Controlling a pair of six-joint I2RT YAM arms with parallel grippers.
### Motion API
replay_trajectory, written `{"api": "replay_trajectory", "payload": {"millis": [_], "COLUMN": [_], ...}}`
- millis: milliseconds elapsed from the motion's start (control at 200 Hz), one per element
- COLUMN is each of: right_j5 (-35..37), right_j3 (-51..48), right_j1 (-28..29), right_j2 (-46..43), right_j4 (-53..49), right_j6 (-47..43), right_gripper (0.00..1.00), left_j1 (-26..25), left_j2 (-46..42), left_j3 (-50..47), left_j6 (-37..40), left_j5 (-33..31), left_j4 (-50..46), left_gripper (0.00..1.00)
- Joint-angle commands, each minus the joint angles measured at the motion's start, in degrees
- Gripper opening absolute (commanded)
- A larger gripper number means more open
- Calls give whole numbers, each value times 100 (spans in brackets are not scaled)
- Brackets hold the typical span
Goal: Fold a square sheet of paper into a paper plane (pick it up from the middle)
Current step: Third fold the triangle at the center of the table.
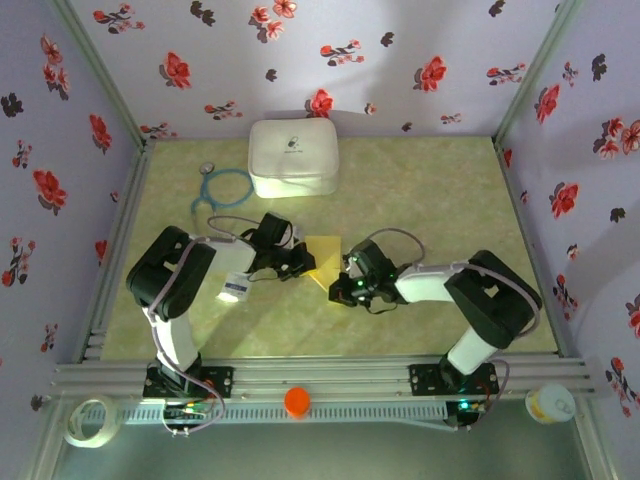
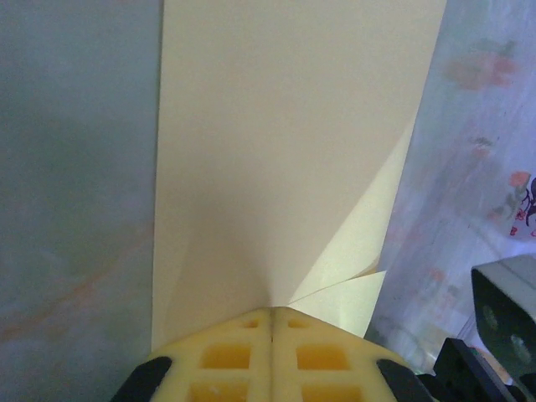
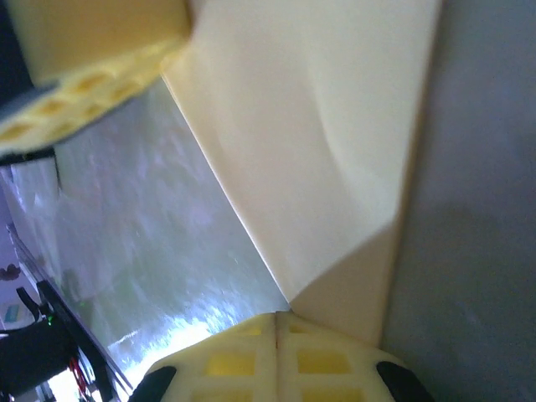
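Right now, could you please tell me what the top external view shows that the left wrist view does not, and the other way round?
Top external adds the wider table: the white case, the blue stethoscope and the small white packet. Left wrist adds close detail: a folded-over flap beside the pinch, with the fingertips pressed together. Both share the yellow sheet clamped in the shut left gripper.

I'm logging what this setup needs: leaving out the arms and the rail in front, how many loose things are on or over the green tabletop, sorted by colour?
White: 2, the rounded case and the small printed packet
Yellow: 1, the partly folded paper sheet
Blue: 1, the looped tube
Total: 4
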Motion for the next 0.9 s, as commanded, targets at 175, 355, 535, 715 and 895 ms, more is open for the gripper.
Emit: {"api": "replay_trajectory", "payload": {"millis": [175, 355, 535, 715, 895], "right_j5": [287, 1344, 1657, 1351, 1022], "right_j3": [-459, -214, -127, 57, 270], "right_j1": [-244, -337, -508, -549, -546], "right_j2": [-894, -1628, -1751, -1420, -998], "right_j4": [-246, -1113, -1123, -899, -697], "right_j6": [-107, -249, -144, -126, -100], "right_gripper": [8, 20, 30, 33, 33], "left_j1": [33, -91, -324, -381, -362], "left_j2": [220, -92, -416, -771, -1103], "left_j3": [-176, -408, -639, -606, -548], "left_j6": [-63, -496, -850, -703, -449], "left_j5": [-260, -344, -629, -808, -934], "left_j4": [-301, 57, 398, 200, -60], "left_gripper": [0, 0, 0, 7, 15]}}
